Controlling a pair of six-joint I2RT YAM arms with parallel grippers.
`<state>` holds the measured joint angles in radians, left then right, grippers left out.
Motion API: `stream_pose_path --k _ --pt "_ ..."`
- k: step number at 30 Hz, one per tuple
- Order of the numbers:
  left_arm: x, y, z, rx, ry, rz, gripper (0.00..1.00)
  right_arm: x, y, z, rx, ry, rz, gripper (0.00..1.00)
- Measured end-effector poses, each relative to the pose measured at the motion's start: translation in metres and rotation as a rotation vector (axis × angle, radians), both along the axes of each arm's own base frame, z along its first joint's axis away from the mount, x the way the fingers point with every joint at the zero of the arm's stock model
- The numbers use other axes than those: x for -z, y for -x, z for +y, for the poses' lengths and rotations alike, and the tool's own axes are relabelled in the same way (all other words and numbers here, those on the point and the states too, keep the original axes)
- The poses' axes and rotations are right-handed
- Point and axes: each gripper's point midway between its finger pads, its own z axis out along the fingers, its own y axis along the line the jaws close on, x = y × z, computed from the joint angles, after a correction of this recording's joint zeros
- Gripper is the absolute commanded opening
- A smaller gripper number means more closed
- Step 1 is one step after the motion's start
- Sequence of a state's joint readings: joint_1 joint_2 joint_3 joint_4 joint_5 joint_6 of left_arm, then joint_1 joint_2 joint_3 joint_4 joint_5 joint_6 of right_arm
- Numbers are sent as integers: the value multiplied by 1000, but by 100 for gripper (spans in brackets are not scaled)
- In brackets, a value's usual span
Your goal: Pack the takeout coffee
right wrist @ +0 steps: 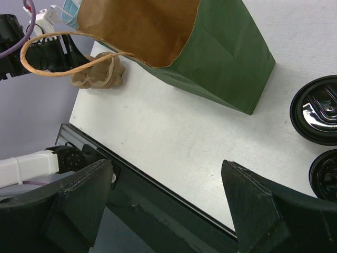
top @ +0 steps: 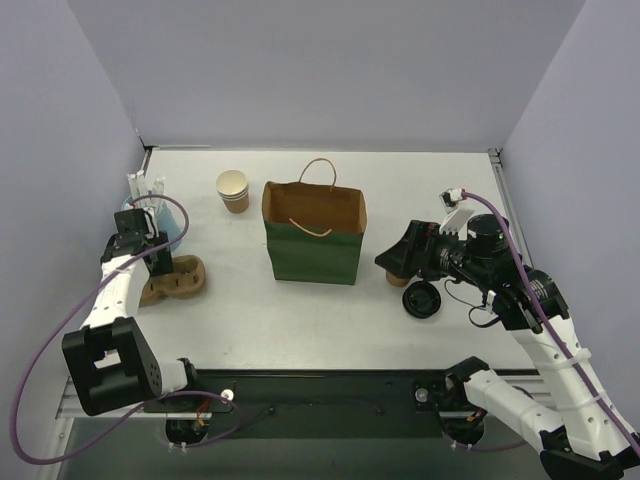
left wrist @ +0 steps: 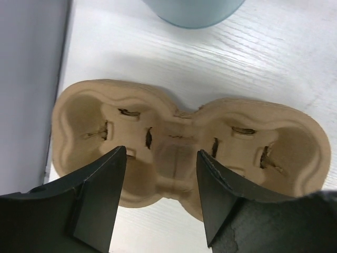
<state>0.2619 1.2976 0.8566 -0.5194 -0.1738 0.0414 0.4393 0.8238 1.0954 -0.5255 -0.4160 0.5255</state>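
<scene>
The takeout coffee (top: 398,279) stands right of the green bag (top: 313,245), its brown cup mostly hidden under my right gripper (top: 392,262). In the right wrist view its black lid (right wrist: 318,110) shows at the right edge, beside the bag (right wrist: 226,47). My right gripper (right wrist: 166,168) is open and empty, hovering above the table left of the coffee. My left gripper (top: 160,262) is open over a brown pulp cup carrier (top: 180,280). In the left wrist view its fingers (left wrist: 160,155) straddle the carrier's (left wrist: 179,153) narrow middle without closing on it.
A separate black lid (top: 422,299) lies near the coffee, seen low at the right wrist view's edge (right wrist: 326,176). A stack of lidless tan cups (top: 233,190) stands back left of the bag. A pale blue holder (top: 170,225) with white sticks is behind the carrier.
</scene>
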Motion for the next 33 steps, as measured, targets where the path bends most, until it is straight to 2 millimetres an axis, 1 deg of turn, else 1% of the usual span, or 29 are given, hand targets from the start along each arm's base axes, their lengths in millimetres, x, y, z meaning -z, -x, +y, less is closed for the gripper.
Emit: stream_pose_path --k 4,8,10,15,18,24,28,33 --pt "-2 0 6 -10 -35 -2 66 0 0 0 0 0 0 87" --pt "6 0 6 1 -29 20 66 0 0 0 0 -1 -1 87" --pt "8 -4 5 9 -25 15 66 0 0 0 -1 0 -3 87" --pt "8 -11 1 34 -3 -9 66 -1 -1 0 -1 1 -6 87" --pt "8 -13 -1 44 4 -13 66 -1 -1 0 -1 0 -7 87" --pt "7 -15 -7 67 28 -26 71 1 -2 1 -1 3 -2 87" --pt "7 -17 -13 91 59 -38 71 3 -2 1 -1 6 4 87" --pt "7 -17 -17 108 74 -38 70 5 -3 1 -1 8 9 87"
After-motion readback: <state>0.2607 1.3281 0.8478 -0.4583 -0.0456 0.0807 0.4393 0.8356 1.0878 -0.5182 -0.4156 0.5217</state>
